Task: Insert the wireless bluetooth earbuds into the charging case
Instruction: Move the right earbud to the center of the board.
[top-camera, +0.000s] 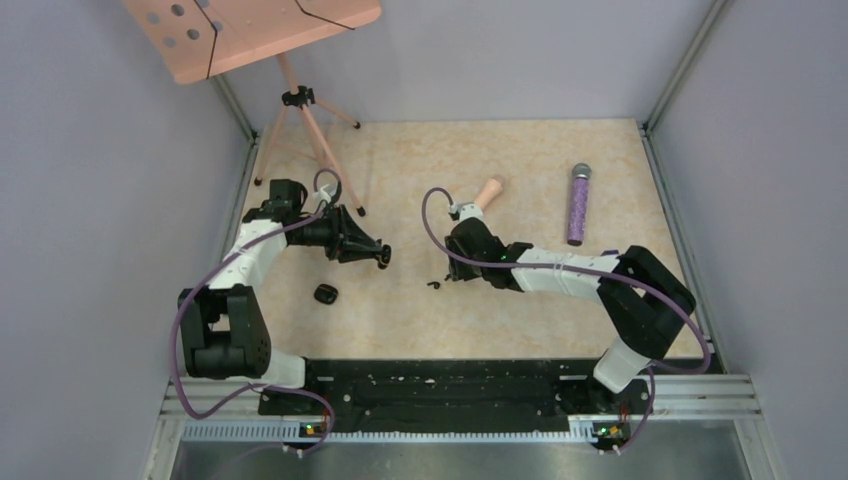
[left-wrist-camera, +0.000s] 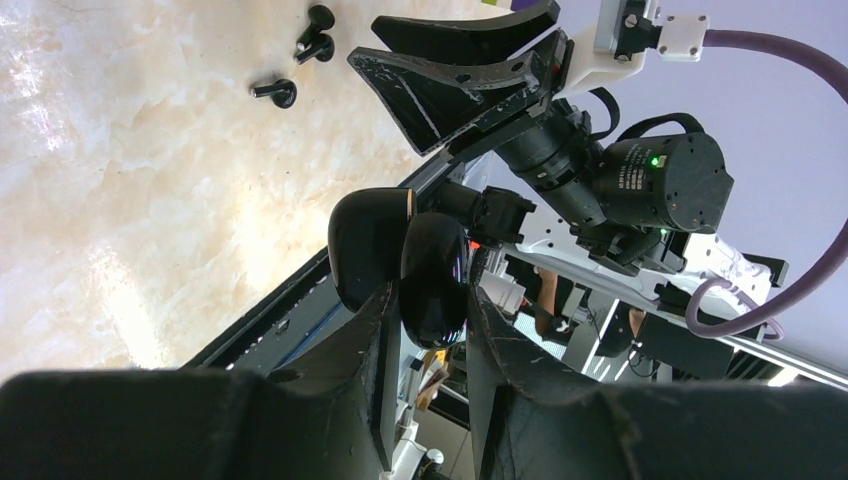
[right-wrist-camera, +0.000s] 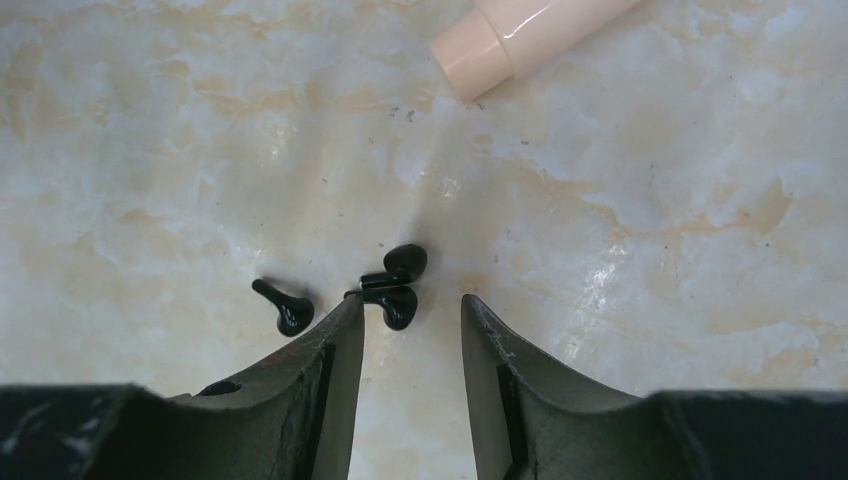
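2 arms: bases bolted at the near edge of the table (top-camera: 420, 335), both reaching out over the marbled top.
Black lump (top-camera: 326, 293): lies alone on the table, the loose item nearest the bases, just short of the left arm's reach point.
Left gripper (top-camera: 383, 256): jaws almost closed, pinching the charging case (left-wrist-camera: 392, 250) from both sides.
Charging case: held off the table between the left fingers (left-wrist-camera: 360, 340); 2 glossy black rounded halves show side by side. Its inside cannot be seen.
Right gripper (right-wrist-camera: 410, 300): jaws partly apart, nothing between them; tips low over the table, pointing toward the left gripper.
Earbuds (right-wrist-camera: 398, 306): 3 small black buds lie on the table. 2 touch each other just ahead of the right fingers (right-wrist-camera: 330, 370), 1 of them right at a fingertip. The other 1 lies alone, a little to the side.
Case to earbuds: apart, no contact.
Peach tube (top-camera: 489, 191): lies on the table just beyond the right wrist.
Purple stick (top-camera: 579, 205): lies farther right, well apart from the tube.
Tripod (top-camera: 305, 125): stands at the far left, carrying a peach board (top-camera: 250, 30) with round holes.
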